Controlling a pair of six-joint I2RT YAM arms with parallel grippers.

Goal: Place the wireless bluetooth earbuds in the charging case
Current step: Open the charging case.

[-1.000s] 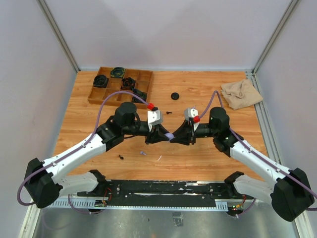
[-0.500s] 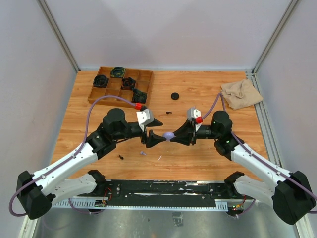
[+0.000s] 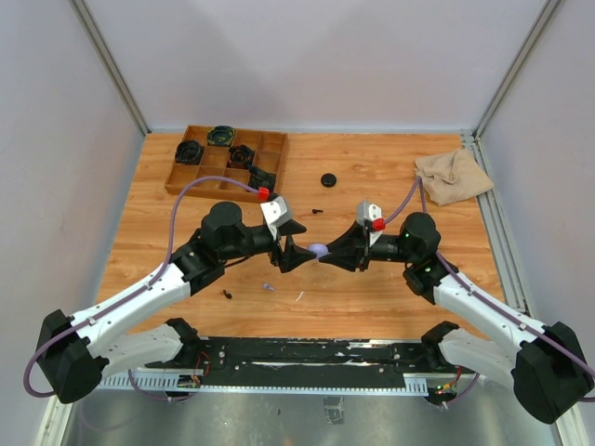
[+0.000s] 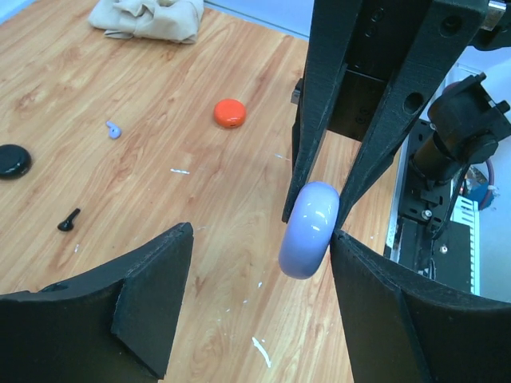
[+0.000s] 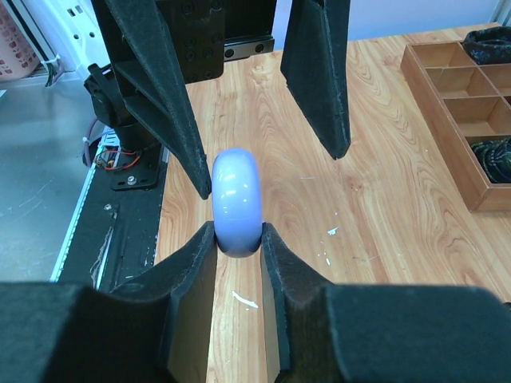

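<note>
With the lavender earbud [image 3: 267, 287] lying loose on the table [image 3: 390, 177], my left gripper [image 3: 290, 253] has just sprung apart, leaving the closed lavender case [image 3: 319, 251] pinched in my right gripper [image 3: 333, 255] alone, so the hand-off looks done.

My bench [image 3: 372, 177] is a warm, orange-brown wood-grain top, closed in by plain pale walls: a back wall [image 3: 307, 56] along its far edge, a left wall [image 3: 46, 139] and a right wall [image 3: 558, 111] at its sides. Slim aluminium posts [image 3: 107, 60] rise from the two far corners. Along the near edge runs a black rail [image 3: 307, 353], then dull grey sheet metal [image 3: 307, 418]. The light is even, the shadows faint.
</note>
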